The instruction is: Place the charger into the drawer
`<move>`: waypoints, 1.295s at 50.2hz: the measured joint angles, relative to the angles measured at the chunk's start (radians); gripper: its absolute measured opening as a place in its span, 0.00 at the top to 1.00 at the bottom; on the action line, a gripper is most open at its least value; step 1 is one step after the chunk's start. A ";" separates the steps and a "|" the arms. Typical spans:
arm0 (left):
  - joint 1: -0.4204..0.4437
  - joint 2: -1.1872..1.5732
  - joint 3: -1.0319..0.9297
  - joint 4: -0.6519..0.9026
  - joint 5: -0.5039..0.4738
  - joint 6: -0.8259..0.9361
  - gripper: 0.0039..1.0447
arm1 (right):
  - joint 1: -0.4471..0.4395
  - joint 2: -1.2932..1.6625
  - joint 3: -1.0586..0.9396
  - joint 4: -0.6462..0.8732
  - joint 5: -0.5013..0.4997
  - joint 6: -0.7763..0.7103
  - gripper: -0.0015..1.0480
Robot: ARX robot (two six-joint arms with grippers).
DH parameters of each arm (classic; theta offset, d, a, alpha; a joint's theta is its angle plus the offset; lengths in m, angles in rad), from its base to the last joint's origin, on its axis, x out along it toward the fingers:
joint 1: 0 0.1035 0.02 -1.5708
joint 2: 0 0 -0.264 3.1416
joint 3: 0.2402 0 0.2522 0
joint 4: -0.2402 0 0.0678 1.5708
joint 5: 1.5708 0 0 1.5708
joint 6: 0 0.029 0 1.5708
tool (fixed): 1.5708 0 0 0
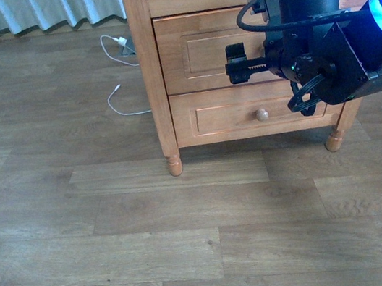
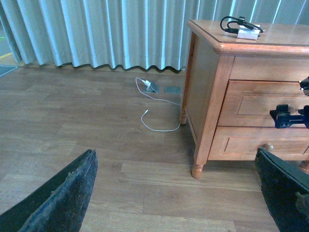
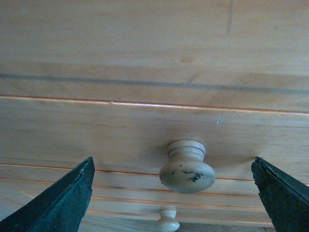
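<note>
The charger [image 2: 246, 30], a white block with a coiled black cable, lies on top of the honey-coloured nightstand [image 2: 212, 92]. It is out of the front view. The taller drawer [image 1: 198, 54] is shut. My right gripper [image 1: 238, 66] stands open right in front of it. In the right wrist view its fingers [image 3: 63, 198] straddle the drawer's round knob [image 3: 187, 170] without touching it. My left gripper [image 2: 176, 193] hangs open over the floor to the left of the nightstand, holding nothing.
Below sits the shorter drawer, shut, with its own knob [image 1: 262, 114]. A long thin white cable [image 1: 121, 99] trails on the wood floor to a floor socket [image 2: 151, 87] by the curtain [image 2: 96, 34]. The nightstand's turned legs [image 1: 173, 164] stand on the floor.
</note>
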 joint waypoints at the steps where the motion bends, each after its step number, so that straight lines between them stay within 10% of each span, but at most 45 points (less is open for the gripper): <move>1: 0.000 0.000 0.000 0.000 0.000 0.000 0.05 | -0.002 0.002 0.001 0.000 0.000 0.000 0.08; 38: 0.000 0.000 0.000 0.000 0.000 0.000 0.05 | -0.009 -0.022 -0.020 0.025 -0.008 0.027 0.08; 58: 0.000 0.000 0.000 0.000 0.000 0.000 0.05 | -0.010 -0.022 -0.020 0.019 -0.011 0.022 0.75; 65: 0.000 0.000 0.000 0.000 0.000 0.000 0.05 | -0.007 -0.022 -0.020 0.017 -0.008 0.020 0.78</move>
